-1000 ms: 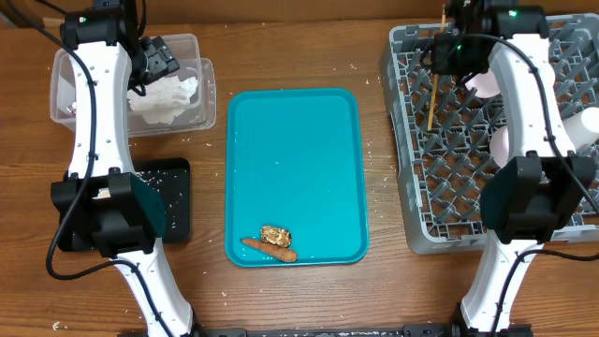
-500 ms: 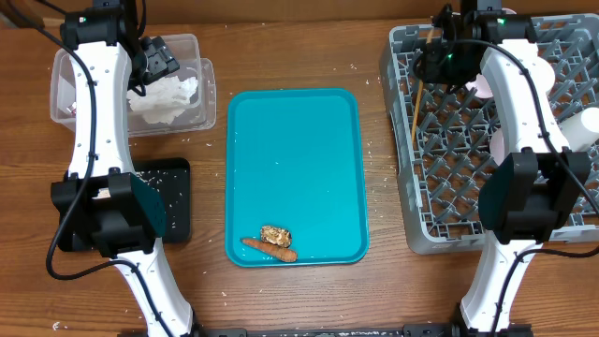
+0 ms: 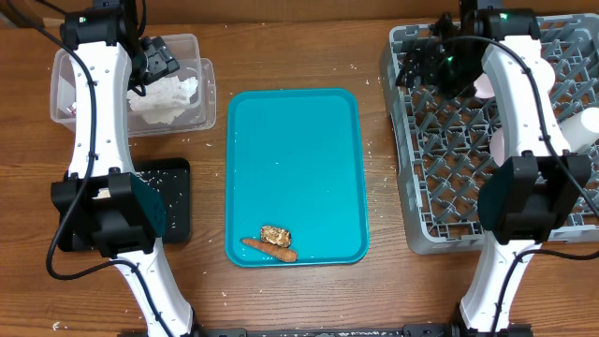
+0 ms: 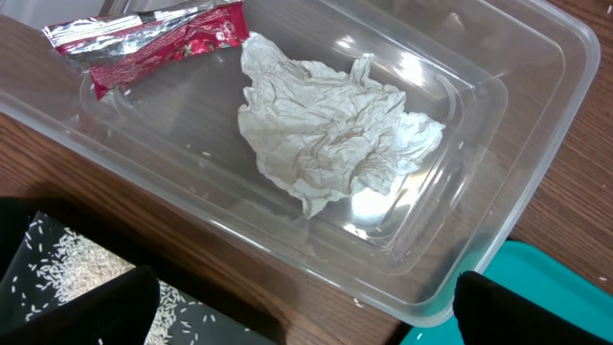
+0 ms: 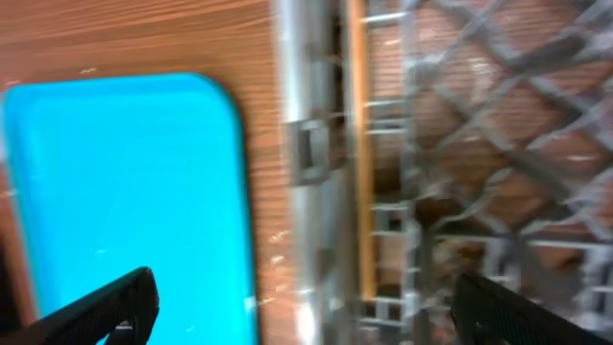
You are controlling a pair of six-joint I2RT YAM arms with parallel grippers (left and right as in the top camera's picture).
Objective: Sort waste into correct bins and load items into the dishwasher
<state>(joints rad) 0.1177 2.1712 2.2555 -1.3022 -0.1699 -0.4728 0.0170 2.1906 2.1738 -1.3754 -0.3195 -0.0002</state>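
My right gripper (image 3: 423, 62) (image 5: 306, 309) hangs open and empty over the far left corner of the grey dishwasher rack (image 3: 412, 197) (image 5: 305, 144). A wooden chopstick (image 5: 356, 144) lies inside the rack along its left wall, below the jaws. My left gripper (image 3: 157, 58) (image 4: 306, 318) is open and empty above the clear plastic bin (image 3: 211, 89) (image 4: 536, 115). A crumpled white napkin (image 4: 335, 134) and a red foil wrapper (image 4: 144, 38) lie in that bin. On the teal tray (image 3: 295, 159) (image 5: 124, 192), a brown food lump (image 3: 275, 233) and a carrot piece (image 3: 270, 249) rest near the front edge.
A black bin (image 3: 173, 201) (image 4: 67, 278) holding scattered rice sits in front of the clear bin. White dishes (image 3: 585, 126) stand in the rack's right part. Rice grains dot the wooden table around the tray.
The right gripper has opened and let go of the chopstick, which dropped into the rack, and has shifted a little left. The left arm has not moved.
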